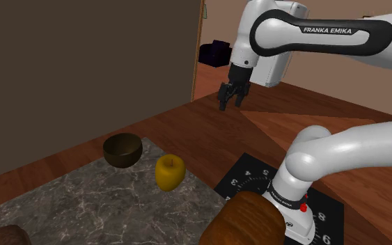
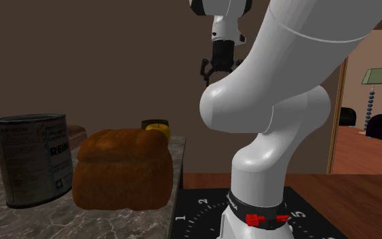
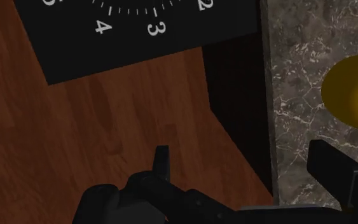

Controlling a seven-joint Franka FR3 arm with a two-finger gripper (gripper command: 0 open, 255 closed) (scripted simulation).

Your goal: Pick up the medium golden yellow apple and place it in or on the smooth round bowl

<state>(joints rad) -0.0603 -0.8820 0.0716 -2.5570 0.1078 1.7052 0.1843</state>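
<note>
Shoulder view: apple (image 1: pixel 169 172) on the worktop (image 1: pixel 83 202) near the bowl (image 1: pixel 122 149), jaws way up, empty. Second exterior view: apple peeks over a loaf (image 2: pixel 121 170). Wrist view: jaws apart above floor (image 3: pixel 107 114). Approach stage I'd say; next, drop onto apple.

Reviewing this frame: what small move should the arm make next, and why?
Probably shift the hand sideways until it is over the yellow apple. The hand hangs high with its fingers apart, holding nothing, above the wood floor just off the marble table's edge. The apple sits untouched on the table beside the dark bowl.
</note>
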